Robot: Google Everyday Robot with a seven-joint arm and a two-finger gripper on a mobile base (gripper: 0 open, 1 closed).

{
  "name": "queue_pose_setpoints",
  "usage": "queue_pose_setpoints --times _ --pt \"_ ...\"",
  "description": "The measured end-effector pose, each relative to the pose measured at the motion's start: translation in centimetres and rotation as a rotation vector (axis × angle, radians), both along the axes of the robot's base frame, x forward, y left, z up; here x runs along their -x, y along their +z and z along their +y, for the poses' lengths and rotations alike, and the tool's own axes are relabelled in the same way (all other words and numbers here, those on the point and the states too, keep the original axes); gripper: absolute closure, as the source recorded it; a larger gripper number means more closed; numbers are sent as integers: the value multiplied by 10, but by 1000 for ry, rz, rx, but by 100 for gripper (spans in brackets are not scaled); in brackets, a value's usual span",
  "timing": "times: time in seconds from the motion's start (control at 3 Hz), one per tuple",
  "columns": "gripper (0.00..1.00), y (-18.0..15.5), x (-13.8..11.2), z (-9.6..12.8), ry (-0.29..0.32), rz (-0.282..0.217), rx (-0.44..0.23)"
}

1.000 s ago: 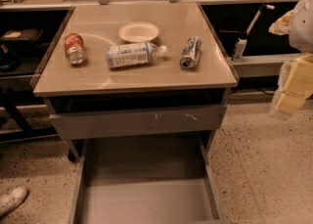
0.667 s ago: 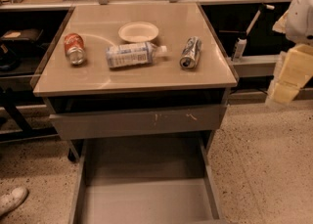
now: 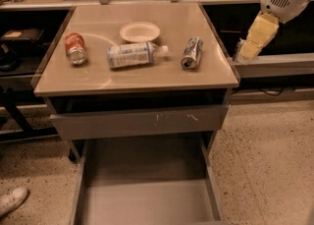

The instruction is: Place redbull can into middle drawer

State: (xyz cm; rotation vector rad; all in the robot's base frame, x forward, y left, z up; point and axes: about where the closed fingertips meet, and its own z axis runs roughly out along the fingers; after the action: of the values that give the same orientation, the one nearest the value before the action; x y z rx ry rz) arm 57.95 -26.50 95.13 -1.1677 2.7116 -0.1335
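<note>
Meanwhile the gripper (image 3: pixel 256 36) has sunk slightly and drifted closer to the tabletop (image 3: pixel 162 79), and now hangs just off its right edge, touching nothing; whether it is clenched or released, I cannot tell. The redbull can (image 3: pixel 192 52) lies unmoved on its side at the tabletop's right. The middle drawer (image 3: pixel 147 204) stands pulled out below the tabletop.

Tabletop (image 3: pixel 147 79): redbull can (image 3: pixel 192 52), soda (image 3: pixel 75 48), bottle (image 3: pixel 133 55), plate (image 3: pixel 140 31)
</note>
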Motion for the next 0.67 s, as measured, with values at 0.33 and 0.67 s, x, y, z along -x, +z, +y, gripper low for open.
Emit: queue_pose_setpoints --times 0.33,0.67 --pt "0 6 -25 -11 -48 -62 -8" --pt "0 0 -31 6 -50 -53 -77"
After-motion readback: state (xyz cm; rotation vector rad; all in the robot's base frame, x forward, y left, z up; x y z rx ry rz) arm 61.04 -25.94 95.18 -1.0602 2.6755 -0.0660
